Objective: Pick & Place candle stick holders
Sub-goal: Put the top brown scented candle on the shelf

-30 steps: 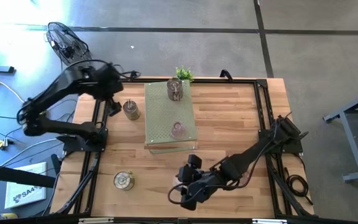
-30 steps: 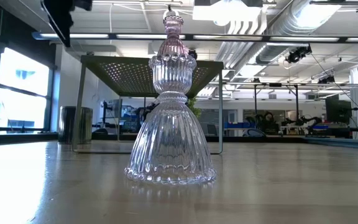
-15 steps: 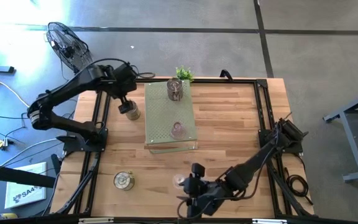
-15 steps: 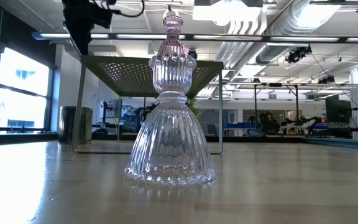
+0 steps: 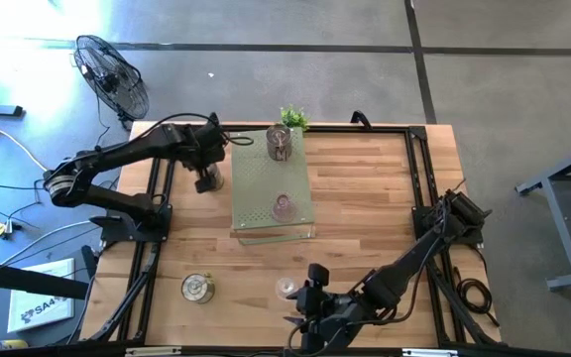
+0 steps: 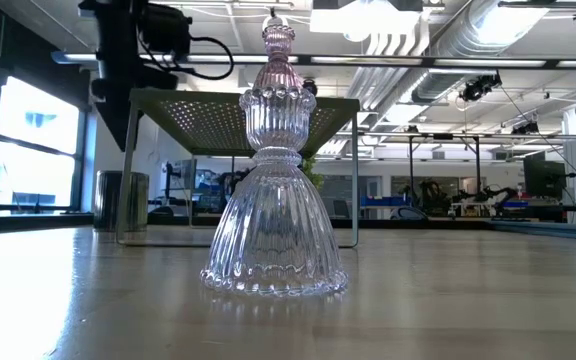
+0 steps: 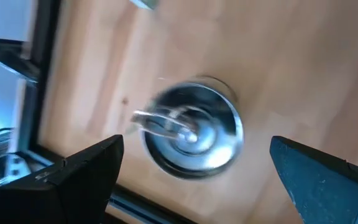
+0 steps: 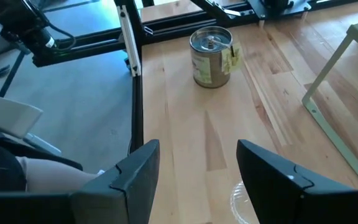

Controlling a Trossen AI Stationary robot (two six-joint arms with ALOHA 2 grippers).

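In the high view the left gripper (image 5: 207, 175) partly covers the dull metal cup-shaped candle holder (image 7: 194, 129) beneath it; the left wrist view shows that holder, blurred, between the spread fingers. The clear ribbed glass holder (image 8: 244, 202) just ahead of the right gripper (image 8: 197, 171) is cut off by the right wrist picture's edge. In the low view the left arm's dark fingers (image 6: 118, 95) hang down below the top edge.
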